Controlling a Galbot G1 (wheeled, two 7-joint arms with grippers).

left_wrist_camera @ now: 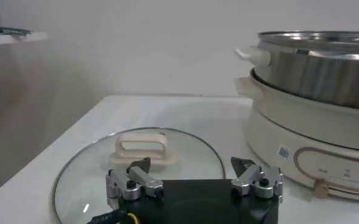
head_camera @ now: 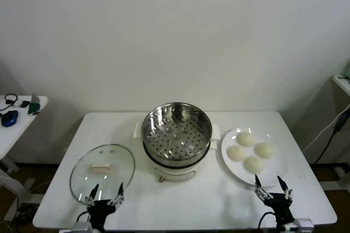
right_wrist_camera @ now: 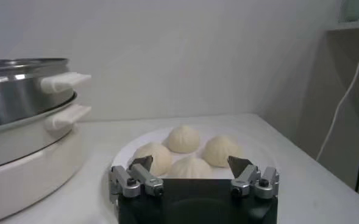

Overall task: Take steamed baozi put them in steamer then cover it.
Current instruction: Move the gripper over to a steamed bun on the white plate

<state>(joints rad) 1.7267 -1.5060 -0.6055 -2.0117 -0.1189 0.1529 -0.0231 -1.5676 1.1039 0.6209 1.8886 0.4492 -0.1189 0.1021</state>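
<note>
Several cream-white baozi (head_camera: pixel 251 150) lie on a white plate (head_camera: pixel 279 170) at the table's right; they also show in the right wrist view (right_wrist_camera: pixel 183 139). The steel steamer (head_camera: pixel 176 130) with its perforated tray stands uncovered at the centre on a white cooker base (head_camera: pixel 175 173). The clear glass cover (head_camera: pixel 102 171) with a cream bar handle (left_wrist_camera: pixel 141 149) lies flat on the left. My left gripper (head_camera: pixel 106 192) is open and empty at the cover's near edge. My right gripper (head_camera: pixel 273 185) is open and empty just in front of the plate.
The white table (head_camera: pixel 208 205) ends close behind both grippers. A side table (head_camera: pixel 16 123) with a blue mouse (head_camera: pixel 9 118) stands at far left. A cable (head_camera: pixel 331 129) hangs at far right. The steamer's side handles (right_wrist_camera: pixel 66 82) stick out toward the plate.
</note>
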